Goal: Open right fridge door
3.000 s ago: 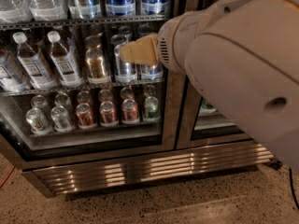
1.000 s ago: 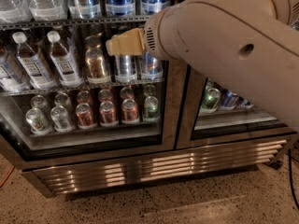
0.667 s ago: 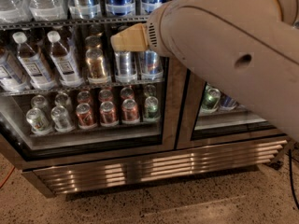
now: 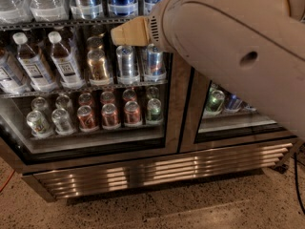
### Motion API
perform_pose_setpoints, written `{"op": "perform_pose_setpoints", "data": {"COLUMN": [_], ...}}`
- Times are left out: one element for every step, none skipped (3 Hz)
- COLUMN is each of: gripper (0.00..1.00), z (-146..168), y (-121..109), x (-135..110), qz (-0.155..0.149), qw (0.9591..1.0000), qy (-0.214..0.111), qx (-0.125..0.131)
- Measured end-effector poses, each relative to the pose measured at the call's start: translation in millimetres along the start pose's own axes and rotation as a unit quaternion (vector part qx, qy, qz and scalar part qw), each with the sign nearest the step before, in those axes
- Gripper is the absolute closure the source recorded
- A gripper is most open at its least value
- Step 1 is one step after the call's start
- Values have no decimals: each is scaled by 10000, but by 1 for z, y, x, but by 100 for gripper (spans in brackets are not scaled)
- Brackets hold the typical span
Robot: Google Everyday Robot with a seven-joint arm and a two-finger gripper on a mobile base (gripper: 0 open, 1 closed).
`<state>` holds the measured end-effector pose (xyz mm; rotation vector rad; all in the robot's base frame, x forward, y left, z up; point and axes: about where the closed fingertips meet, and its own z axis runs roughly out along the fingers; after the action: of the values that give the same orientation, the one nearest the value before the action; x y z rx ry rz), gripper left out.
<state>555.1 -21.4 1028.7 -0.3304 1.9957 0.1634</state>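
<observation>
Left glass door: white-capped bottles and red-orange cans behind it. Pincer, tan tip, in front of that door's upper shelf; apart or together, cannot tell. Right fridge door far right, flush, mostly hidden by the arm.

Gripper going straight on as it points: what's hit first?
Probably the left door glass by the bottles; the gripper points left in front of it, away from the right fridge door. Depth unclear.
</observation>
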Motion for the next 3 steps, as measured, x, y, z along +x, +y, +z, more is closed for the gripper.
{"op": "perform_pose_setpoints", "data": {"gripper": [0,0,0], "z": [21,21,25], "y": [-4,-4,-12], "x": [4,4,-1], "qz": [216,217,284], "qw": [9997,9997,9993], "qy": [121,121,105], "qx": [-53,-52,221]}}
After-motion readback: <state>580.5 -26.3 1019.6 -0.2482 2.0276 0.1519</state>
